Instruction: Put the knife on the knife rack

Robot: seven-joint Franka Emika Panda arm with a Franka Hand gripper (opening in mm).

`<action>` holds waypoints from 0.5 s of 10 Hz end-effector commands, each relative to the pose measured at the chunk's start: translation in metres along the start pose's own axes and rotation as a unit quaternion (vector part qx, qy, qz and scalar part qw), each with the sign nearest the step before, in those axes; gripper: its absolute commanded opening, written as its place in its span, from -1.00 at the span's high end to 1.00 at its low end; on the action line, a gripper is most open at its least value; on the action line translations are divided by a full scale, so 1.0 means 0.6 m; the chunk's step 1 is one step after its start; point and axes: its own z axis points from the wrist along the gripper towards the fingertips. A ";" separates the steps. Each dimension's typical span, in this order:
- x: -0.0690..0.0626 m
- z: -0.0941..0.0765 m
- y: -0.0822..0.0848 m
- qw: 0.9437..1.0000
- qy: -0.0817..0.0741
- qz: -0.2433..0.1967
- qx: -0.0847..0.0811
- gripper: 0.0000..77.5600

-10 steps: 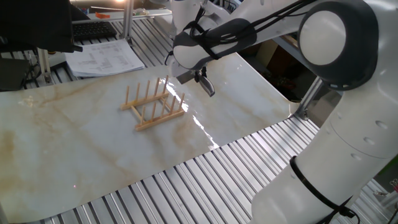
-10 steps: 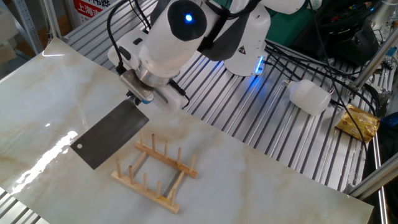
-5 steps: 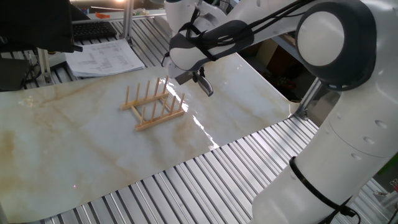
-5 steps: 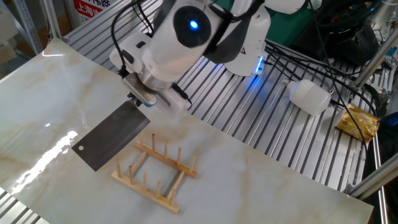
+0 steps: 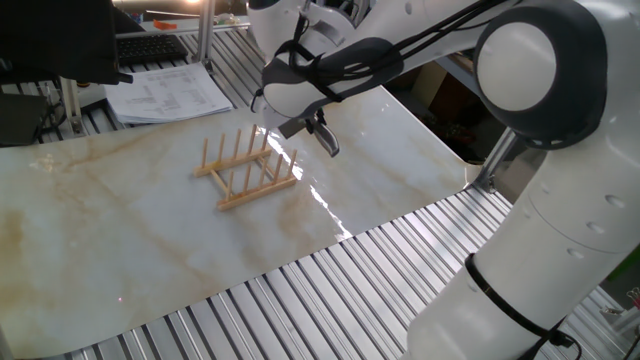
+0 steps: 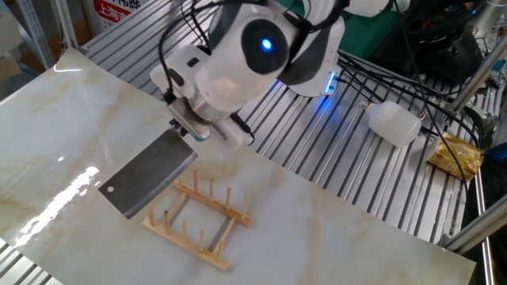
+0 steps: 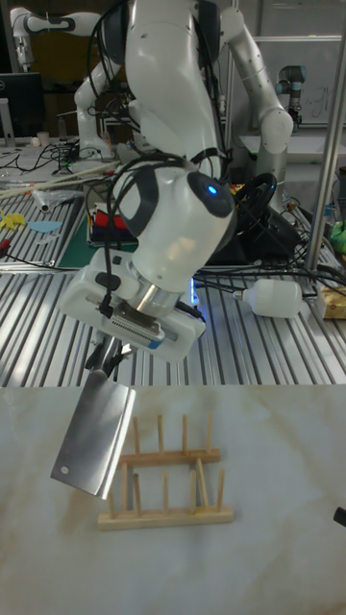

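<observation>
The knife is a cleaver with a broad steel blade, held tilted well above the marble table. My gripper is shut on its handle, which is hidden between the fingers. In the tall fixed view the blade hangs under the gripper and overlaps the left end of the knife rack. The knife rack is light wood with upright pegs and nothing stands in it. In the one fixed view the gripper is right behind the knife rack, and the blade is edge-on and hard to make out.
Papers and a keyboard lie beyond the marble slab. A white bottle and a yellow packet rest on the slatted metal bench. Cables trail behind the arm.
The gripper has carried the knife a short way toward the rack, so the blade now reaches over the rack's end. The rack has not moved.
</observation>
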 end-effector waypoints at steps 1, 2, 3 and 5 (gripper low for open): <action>-0.002 -0.002 0.002 1.000 -0.003 -0.007 0.018 0.97; -0.001 -0.002 0.003 1.000 -0.002 -0.007 0.018 0.97; 0.002 -0.001 0.005 1.000 -0.001 -0.011 0.027 0.97; 0.006 0.002 0.013 0.999 0.000 -0.010 0.032 0.97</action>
